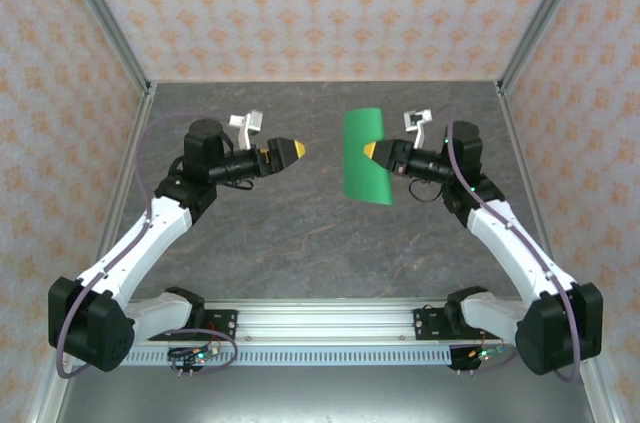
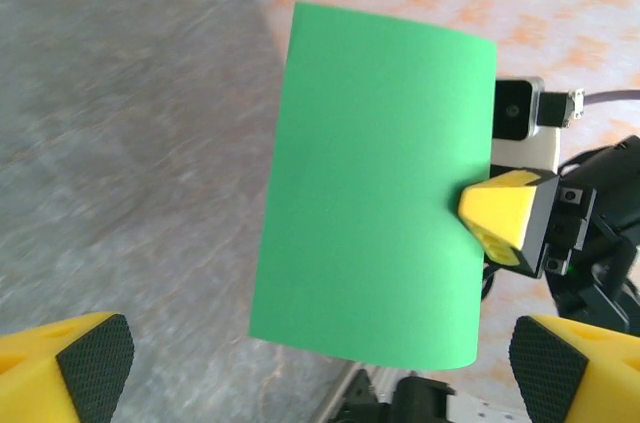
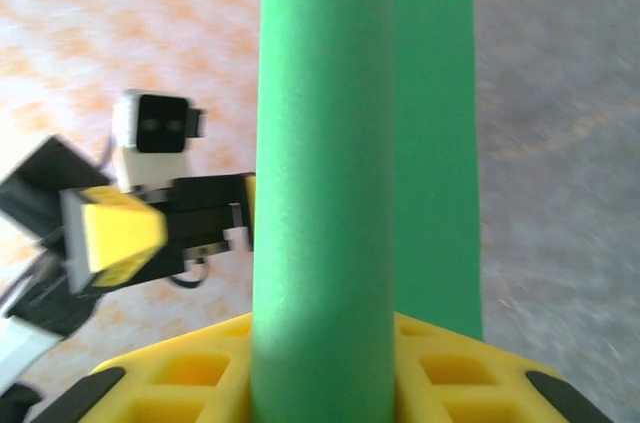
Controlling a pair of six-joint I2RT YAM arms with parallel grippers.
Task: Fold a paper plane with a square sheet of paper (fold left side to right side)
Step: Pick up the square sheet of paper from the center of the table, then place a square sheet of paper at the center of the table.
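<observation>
From my station I see a dark grey table with a marble-like pattern, and a metal rail lies along its near edge. On the far, left and right sides stand walls with pale orange ornaments, and a slanted metal post stands at the far left corner.

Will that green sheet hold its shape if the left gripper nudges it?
Probably not: the square sheet of paper looks thin and curls loosely, so it should flex. Pinched at one edge by the right gripper, it likely swings.
</observation>
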